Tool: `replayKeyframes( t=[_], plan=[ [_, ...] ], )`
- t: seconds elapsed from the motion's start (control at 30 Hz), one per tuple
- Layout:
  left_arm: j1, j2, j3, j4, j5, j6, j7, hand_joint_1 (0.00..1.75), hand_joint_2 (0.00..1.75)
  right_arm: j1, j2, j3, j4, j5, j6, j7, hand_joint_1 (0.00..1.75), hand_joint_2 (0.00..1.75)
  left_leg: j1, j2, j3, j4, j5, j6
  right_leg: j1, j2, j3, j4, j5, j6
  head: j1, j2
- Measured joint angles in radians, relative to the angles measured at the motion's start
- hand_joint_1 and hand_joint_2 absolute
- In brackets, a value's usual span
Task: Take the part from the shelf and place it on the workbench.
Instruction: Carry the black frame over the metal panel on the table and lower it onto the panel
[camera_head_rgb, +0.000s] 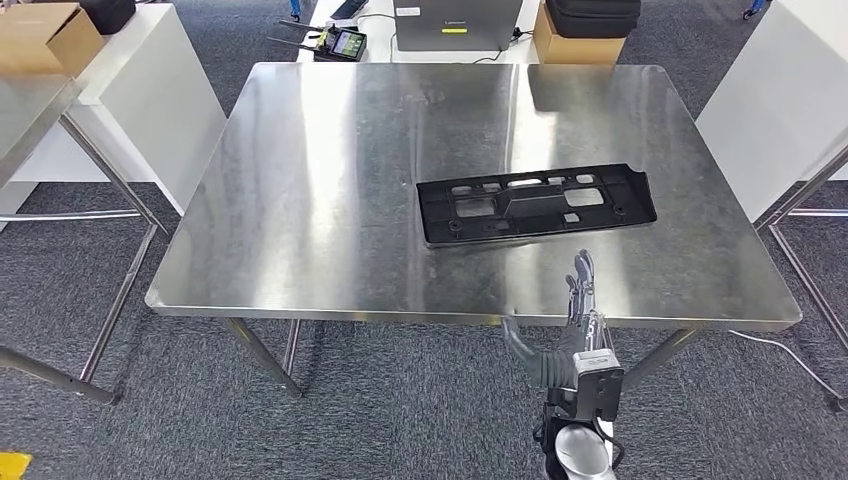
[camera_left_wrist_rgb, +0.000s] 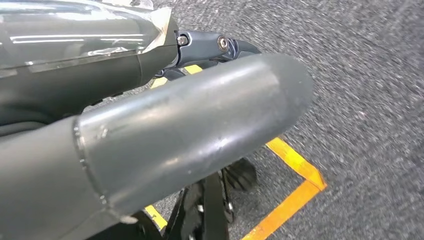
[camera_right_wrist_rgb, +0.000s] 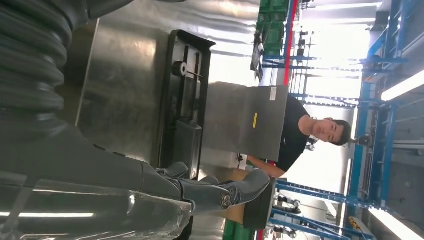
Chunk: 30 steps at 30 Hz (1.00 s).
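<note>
1. One part (camera_head_rgb: 537, 204) lay flat on counter (camera_head_rgb: 300, 200), long axis crosswise, just beyond right hand (camera_head_rgb: 583, 300).
2. Hovered at near edge, fingers straight, holding nothing.
3. Left hand (camera_left_wrist_rgb: 165, 140): state unclear, hanging low.

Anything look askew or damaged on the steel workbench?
Nothing stands out. The flat black plastic part lies whole on the stainless-steel workbench, slightly skewed to the bench edges. The right hand hovers near it, holding nothing.
</note>
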Motion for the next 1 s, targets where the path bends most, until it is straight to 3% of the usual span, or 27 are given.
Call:
replayKeyframes(
  t=[0.07,0.1,0.2,0.23,0.3,0.37,0.4,0.43,0.47,0.53,0.6,0.63,0.7,0.73,0.77,0.83,0.87,0.9,0.93,0.97,1.0],
  plan=[
    [-0.002,0.000,0.000,0.000,-0.009,0.000,0.000,0.00,0.00,0.000,0.006,-0.007,0.000,0.007,-0.010,0.003,0.00,1.75,-0.003,-0.002,0.087,-0.123,0.026,0.010,0.003,0.000,-0.007,0.002,0.009,0.010,0.002,0.000],
    [-0.003,-0.001,0.000,0.000,-0.016,0.000,0.000,0.00,0.00,0.001,0.009,-0.010,0.000,0.009,-0.013,0.006,0.00,1.75,-0.007,-0.003,0.107,-0.156,0.029,0.015,0.004,0.000,-0.008,0.003,0.014,0.016,0.002,0.000],
    [-0.005,-0.003,0.000,0.000,-0.028,0.000,0.001,0.00,0.00,0.005,0.018,-0.019,-0.002,0.012,-0.019,0.011,0.00,1.75,-0.012,-0.002,0.100,-0.169,0.043,0.034,0.006,0.000,-0.014,0.003,0.027,0.037,0.002,0.000],
    [-0.005,-0.004,0.000,0.000,-0.029,0.000,0.002,0.00,0.00,0.008,0.020,-0.023,-0.002,0.013,-0.020,0.013,0.00,1.75,-0.010,0.000,0.093,-0.172,0.052,0.043,0.007,0.000,-0.022,0.011,0.019,0.039,0.002,0.000],
    [-0.006,-0.005,0.000,0.000,-0.030,0.000,0.002,0.00,0.00,0.014,0.021,-0.030,-0.004,0.018,-0.022,0.018,0.00,1.75,-0.007,0.006,0.074,-0.178,0.074,0.059,0.008,0.000,-0.053,0.080,-0.043,0.031,0.007,0.000],
    [-0.006,-0.005,0.000,0.000,-0.031,0.000,0.003,0.00,0.00,0.023,0.023,-0.036,-0.005,0.023,-0.022,0.023,0.00,1.75,-0.010,0.007,0.047,-0.178,0.094,0.065,0.007,0.001,-0.092,0.209,-0.128,0.020,0.012,0.000],
    [-0.006,-0.005,0.000,0.000,-0.032,0.000,0.003,0.00,0.00,0.030,0.023,-0.040,-0.006,0.026,-0.022,0.024,0.00,1.75,-0.011,0.008,0.033,-0.177,0.104,0.065,0.007,0.001,-0.100,0.264,-0.151,0.023,0.013,0.000],
    [-0.006,-0.005,0.000,0.000,-0.032,0.000,0.003,0.00,0.00,0.036,0.024,-0.043,-0.006,0.027,-0.022,0.024,0.00,1.75,-0.012,0.009,0.018,-0.177,0.114,0.064,0.007,0.001,-0.095,0.292,-0.155,0.030,0.013,0.000],
    [-0.006,-0.005,0.000,0.000,-0.032,-0.001,0.003,0.00,0.00,0.042,0.025,-0.046,-0.008,0.027,-0.022,0.024,0.00,1.75,-0.013,0.009,0.006,-0.176,0.124,0.063,0.008,0.001,-0.071,0.282,-0.141,0.039,0.014,0.000],
    [-0.006,-0.005,-0.001,0.000,-0.034,-0.005,0.002,0.00,0.00,0.051,0.026,-0.051,-0.012,0.028,-0.022,0.025,0.00,1.75,-0.014,0.009,-0.015,-0.175,0.143,0.058,0.008,0.001,0.022,0.167,-0.103,0.049,0.014,0.000],
    [-0.006,-0.006,-0.001,0.000,-0.036,-0.009,0.001,0.00,0.00,0.058,0.027,-0.054,-0.022,0.029,-0.022,0.025,0.00,1.75,-0.018,0.009,-0.028,-0.173,0.160,0.049,0.015,0.001,0.125,0.015,-0.097,0.041,0.013,0.000],
    [-0.005,-0.006,-0.001,0.000,-0.037,-0.011,0.001,0.00,0.00,0.061,0.028,-0.056,-0.025,0.030,-0.021,0.025,0.00,1.75,-0.020,0.010,-0.031,-0.173,0.168,0.045,0.019,0.001,0.150,-0.031,-0.101,0.035,0.012,0.000],
    [-0.005,-0.007,-0.001,0.000,-0.037,-0.011,0.000,0.00,0.00,0.068,0.030,-0.058,-0.029,0.030,-0.021,0.025,0.00,1.75,-0.021,0.011,-0.034,-0.174,0.183,0.034,0.019,0.001,0.149,-0.051,-0.098,0.023,0.008,0.000],
    [-0.004,-0.006,-0.001,0.000,-0.037,-0.011,0.000,0.00,0.00,0.071,0.031,-0.058,-0.029,0.030,-0.021,0.025,0.00,1.75,-0.019,0.009,-0.038,-0.169,0.177,0.029,0.014,-0.001,0.143,-0.052,-0.091,0.016,0.008,0.000],
    [-0.003,-0.006,-0.001,-0.001,-0.037,-0.011,0.000,0.00,0.00,0.074,0.033,-0.059,-0.029,0.030,-0.020,0.026,0.00,1.75,-0.016,0.007,-0.045,-0.151,0.152,0.024,0.008,-0.003,0.136,-0.051,-0.082,0.004,0.007,0.000],
    [-0.002,-0.006,-0.001,-0.001,-0.037,-0.011,0.000,0.00,0.00,0.077,0.036,-0.061,-0.030,0.030,-0.020,0.026,0.00,1.75,-0.010,0.004,-0.070,-0.063,0.054,0.012,0.001,-0.006,0.117,-0.051,-0.061,-0.014,0.005,0.000],
    [-0.002,-0.006,-0.001,-0.001,-0.037,-0.011,0.000,0.00,0.00,0.078,0.038,-0.061,-0.031,0.031,-0.019,0.027,0.00,1.75,-0.007,0.004,-0.084,0.001,0.003,0.006,0.002,-0.007,0.107,-0.050,-0.051,-0.018,0.003,0.000],
    [-0.002,-0.006,-0.001,-0.001,-0.037,-0.012,0.000,0.00,0.00,0.081,0.039,-0.062,-0.031,0.031,-0.019,0.027,0.00,1.75,-0.004,0.004,-0.094,0.062,-0.029,0.001,0.003,-0.007,0.095,-0.048,-0.041,-0.018,0.002,0.000],
    [-0.002,-0.006,-0.001,-0.001,-0.037,-0.012,-0.001,0.00,0.00,0.083,0.040,-0.062,-0.031,0.031,-0.018,0.028,0.00,1.75,0.000,0.004,-0.094,0.103,-0.036,-0.005,0.003,-0.008,0.082,-0.044,-0.031,-0.015,0.002,0.000],
    [-0.002,-0.006,-0.001,-0.001,-0.037,-0.012,-0.002,0.00,0.00,0.087,0.041,-0.062,-0.031,0.032,-0.016,0.030,0.00,1.75,0.004,0.004,-0.080,0.115,-0.023,-0.009,0.003,-0.008,0.068,-0.038,-0.023,-0.012,0.002,0.000],
    [-0.002,-0.005,-0.001,-0.002,-0.037,-0.013,-0.003,0.00,0.00,0.092,0.042,-0.062,-0.031,0.033,-0.013,0.032,0.00,1.75,0.009,0.005,-0.049,0.090,0.004,-0.011,0.001,-0.008,0.052,-0.030,-0.017,-0.007,0.002,0.000]
  ],
)
